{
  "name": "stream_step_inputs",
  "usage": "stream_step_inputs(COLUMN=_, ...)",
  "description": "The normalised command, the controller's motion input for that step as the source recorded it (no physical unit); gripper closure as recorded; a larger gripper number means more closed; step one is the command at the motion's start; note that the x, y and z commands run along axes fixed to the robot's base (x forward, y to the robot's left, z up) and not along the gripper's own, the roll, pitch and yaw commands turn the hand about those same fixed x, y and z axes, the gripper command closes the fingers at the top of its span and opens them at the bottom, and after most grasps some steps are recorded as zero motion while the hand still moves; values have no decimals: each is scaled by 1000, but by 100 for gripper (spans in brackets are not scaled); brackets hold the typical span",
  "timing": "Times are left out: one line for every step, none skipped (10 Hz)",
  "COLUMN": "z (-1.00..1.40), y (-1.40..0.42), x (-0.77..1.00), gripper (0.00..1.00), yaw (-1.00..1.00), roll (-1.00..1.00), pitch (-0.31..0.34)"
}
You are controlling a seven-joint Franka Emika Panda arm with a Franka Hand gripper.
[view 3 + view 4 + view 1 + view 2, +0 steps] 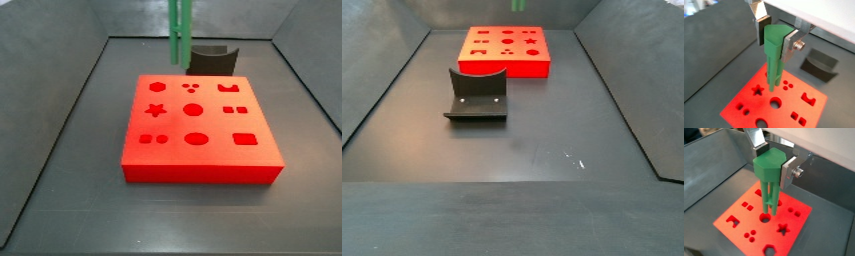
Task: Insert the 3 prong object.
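The 3 prong object (773, 50) is a bright green peg with a wide head and thin parallel rods. My gripper (775, 36) is shut on its head and holds it upright, rods pointing down, in both wrist views (769, 168). The rods (768, 203) hang above the red block (761, 228), which has several shaped holes, among them a cluster of three small dots (191, 90). In a side view the peg (179, 30) hangs over the block's far edge (201, 140); the gripper is out of that frame. Only the peg's tip (519, 5) shows in a side view.
The dark fixture with a curved top (476, 95) stands on the floor beside the red block (505, 50), and shows in a side view (211, 58) and a wrist view (819, 65). Grey bin walls (80, 90) enclose the floor.
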Motion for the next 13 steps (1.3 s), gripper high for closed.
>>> stream_step_inputs(z=-137, y=226, x=497, gripper=100, yaw=-749, roll=0, pitch=-17)
stream_step_inputs(z=-131, y=229, x=497, gripper=100, yaw=-749, roll=0, pitch=-20)
stream_step_inputs(z=-154, y=229, x=514, gripper=100, yaw=-731, roll=4, pitch=-7)
stream_step_inputs(z=-151, y=214, x=506, gripper=100, yaw=-720, roll=56, pitch=-3)
stream_step_inputs(z=-169, y=203, x=503, gripper=100, yaw=-720, roll=73, pitch=0)
stream_step_inputs(z=-240, y=131, x=360, gripper=100, yaw=-789, roll=136, pitch=0)
stream_step_inputs(z=-234, y=106, x=326, gripper=100, yaw=-817, roll=141, pitch=-4)
stream_step_inputs(z=-251, y=109, x=317, gripper=100, yaw=-814, roll=151, pitch=-3)
stream_step_inputs(z=-280, y=203, x=149, gripper=100, yaw=-734, roll=154, pitch=0)
stream_step_inputs(z=-203, y=483, x=-337, gripper=100, yaw=-349, roll=116, pitch=0)
stream_step_inputs(z=-206, y=454, x=-574, gripper=100, yaw=0, roll=0, pitch=-14)
stream_step_inputs(z=-189, y=306, x=-423, gripper=100, yaw=200, roll=-43, pitch=-71)
stream_step_inputs(z=-146, y=69, x=-17, gripper=100, yaw=423, roll=-50, pitch=-90)
